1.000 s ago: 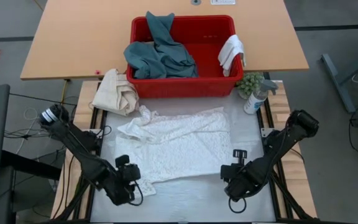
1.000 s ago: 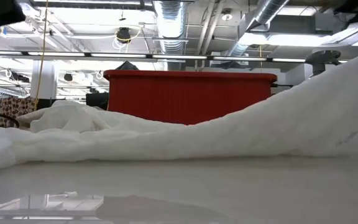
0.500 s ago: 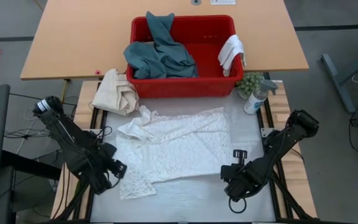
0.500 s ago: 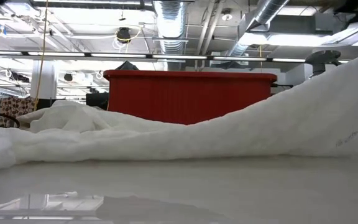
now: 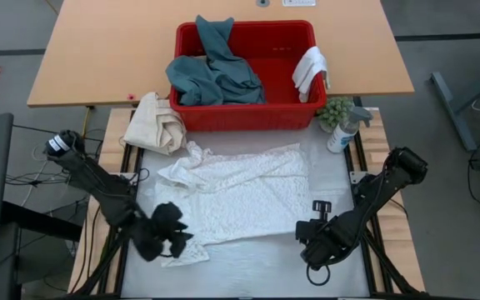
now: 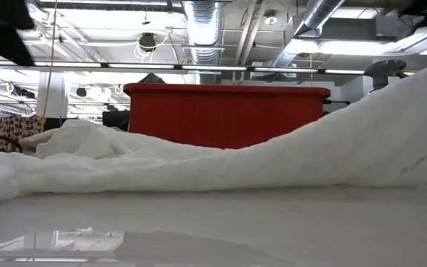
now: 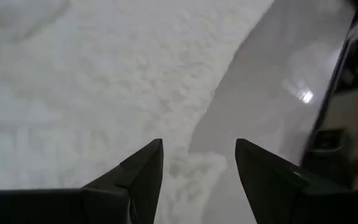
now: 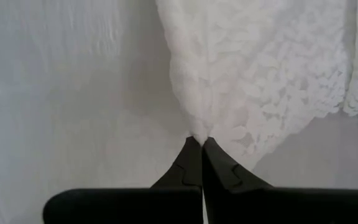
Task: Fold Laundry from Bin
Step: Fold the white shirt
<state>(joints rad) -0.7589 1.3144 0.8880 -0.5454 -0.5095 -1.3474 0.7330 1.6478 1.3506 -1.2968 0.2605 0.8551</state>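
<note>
Below, right gripper (image 8: 202, 142) pinched shut on white lacy textured towel (image 5: 240, 196), near corner. Left gripper (image 7: 197, 163) spread open over opposite corner, holding nothing.

No readable text in any view

A small white label (image 5: 298, 2) sits at the far edge of the wooden table (image 5: 98, 50) in the high view, but its print is too small to make out; the spray bottle (image 5: 341, 133) beside the red bin (image 5: 248, 117) shows no legible wording either.
</note>
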